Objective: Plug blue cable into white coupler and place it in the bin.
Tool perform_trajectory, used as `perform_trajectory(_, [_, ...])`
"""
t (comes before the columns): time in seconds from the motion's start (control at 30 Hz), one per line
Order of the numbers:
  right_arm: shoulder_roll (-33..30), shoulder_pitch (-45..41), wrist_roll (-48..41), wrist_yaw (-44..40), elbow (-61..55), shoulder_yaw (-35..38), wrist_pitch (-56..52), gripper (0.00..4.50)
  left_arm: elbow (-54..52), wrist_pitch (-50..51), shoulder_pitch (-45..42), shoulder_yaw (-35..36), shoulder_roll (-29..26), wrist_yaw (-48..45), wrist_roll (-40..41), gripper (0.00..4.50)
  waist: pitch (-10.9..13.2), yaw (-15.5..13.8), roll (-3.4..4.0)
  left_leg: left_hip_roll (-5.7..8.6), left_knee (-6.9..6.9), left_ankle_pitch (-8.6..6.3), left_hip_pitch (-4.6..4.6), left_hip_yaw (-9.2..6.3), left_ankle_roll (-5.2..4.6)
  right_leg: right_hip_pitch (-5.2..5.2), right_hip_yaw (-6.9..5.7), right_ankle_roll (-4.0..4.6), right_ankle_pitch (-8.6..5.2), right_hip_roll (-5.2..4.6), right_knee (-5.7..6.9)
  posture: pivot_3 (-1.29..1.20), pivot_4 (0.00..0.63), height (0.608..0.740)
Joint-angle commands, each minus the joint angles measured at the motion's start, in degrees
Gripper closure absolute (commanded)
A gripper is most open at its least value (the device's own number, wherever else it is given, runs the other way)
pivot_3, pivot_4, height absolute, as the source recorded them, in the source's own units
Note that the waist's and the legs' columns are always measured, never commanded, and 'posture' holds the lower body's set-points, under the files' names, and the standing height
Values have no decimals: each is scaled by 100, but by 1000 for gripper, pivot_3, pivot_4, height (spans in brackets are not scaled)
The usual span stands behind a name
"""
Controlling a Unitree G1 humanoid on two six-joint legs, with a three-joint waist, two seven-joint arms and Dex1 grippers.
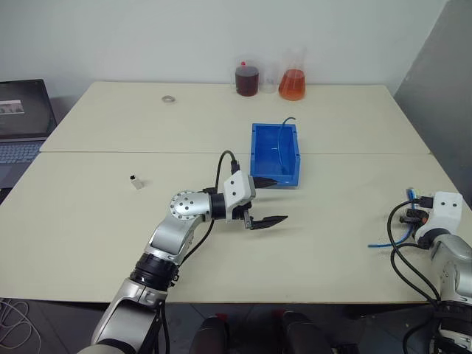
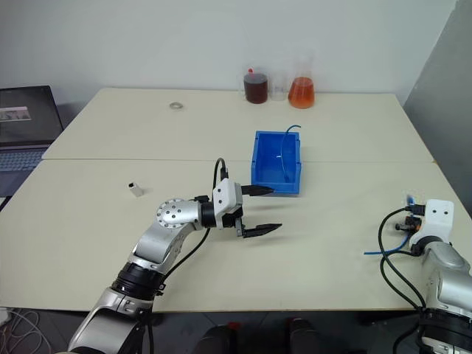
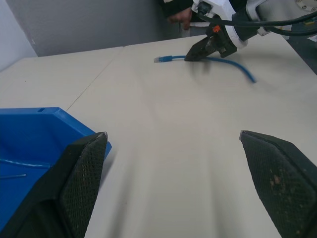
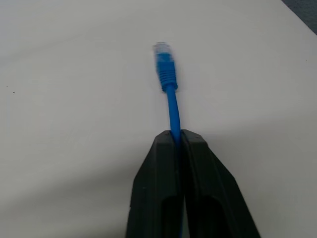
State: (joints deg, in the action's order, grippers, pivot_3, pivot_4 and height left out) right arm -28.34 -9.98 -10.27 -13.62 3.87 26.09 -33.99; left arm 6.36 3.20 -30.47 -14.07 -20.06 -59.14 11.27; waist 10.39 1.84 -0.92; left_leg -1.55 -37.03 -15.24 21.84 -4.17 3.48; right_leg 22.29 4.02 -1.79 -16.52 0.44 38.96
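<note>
The right gripper [image 3: 198, 53] pinches the blue cable [image 3: 225, 62] on the table [image 3: 163, 148], to the right of the bin [image 3: 29, 148].

Bare table [image 1: 332, 221] between claws; bin [image 1: 274, 153] flanks it.

A pale beige table [image 1: 221, 243] filled the middle of the frame, a plain white wall [image 1: 147, 37] behind, a laptop [image 1: 22, 122] at left.

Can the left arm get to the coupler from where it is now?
Probably yes: the coupler stands alone on bare table on the left arm's side, and the left tool is open and holds nothing.
</note>
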Motion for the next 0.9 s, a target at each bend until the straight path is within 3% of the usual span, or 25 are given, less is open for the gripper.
perform_trajectory(0.03, [-340, 194, 97, -260, -95, -149, 139, 4494, -408, 67, 120, 206, -102, 84, 145, 0, 0, 0, 0, 0, 0, 0, 0, 0, 0, 0, 0, 0, 0, 0, 0, 0, 150, 740])
perform_trajectory(0.17, [-1036, 536, -347, -1675, -1065, -584, 341, 4494, -1119, 244, 722, 429, -471, -7, 387, 0, 4, 24, 17, -2, 3, 0, 0, 0, 0, 2, 0, 1, -1, 0, 0, 0, 150, 740])
perform_trajectory(0.27, [-1978, 1013, -775, -3496, -1921, -1160, 615, 4494, -1962, 367, 1566, 775, -914, 39, 590, 0, 8, 74, 25, -6, 6, -1, -3, 3, -2, 5, 3, 1, -1, 1, 1, 0, 150, 740])
perform_trajectory(0.4, [-2210, 605, -872, -4237, -2120, -1937, 887, 4494, -2693, 455, 2584, 1295, -1226, 398, 642, 0, 19, 114, 5, -14, 4, -2, -13, -7, -2, -6, -6, -25, -18, 4, 0, 0, 150, 740])
perform_trajectory(0.53, [-1311, -658, -729, -4218, -1930, -3116, 820, 4494, -3483, 656, 4216, 2105, -1120, 1213, 565, 0, 31, 218, -13, -15, 1, -1, -22, 4, -2, -8, 8, -30, -16, 2, 0, 0, 150, 740])
perform_trajectory(0.67, [8, -1856, -303, -3738, -1149, -4015, 779, 4494, -4278, 561, 5797, 2398, -498, 2157, 261, 0, 34, 218, -18, -22, 2, -1, -19, -8, -1, -4, 3, -27, -17, 4, 3, 0, 150, 740])
perform_trajectory(0.77, [767, -2470, -84, -3673, -533, -4470, 999, 4494, -4494, 649, 6318, 2534, 107, 2991, 42, 0, 36, 121, -19, -16, 0, -1, -10, -12, -1, -1, 1, 0, -3, -3, -1, 0, 150, 740])
perform_trajectory(0.9, [1297, -2803, 480, -3587, 409, -5022, 1640, 4494, -4558, 481, 6581, 2304, 590, 3548, -275, 0, 31, -28, -28, -4, -1, -1, 0, -28, 0, -3, -18, 3, -3, -14, -6, 0, 150, 740])
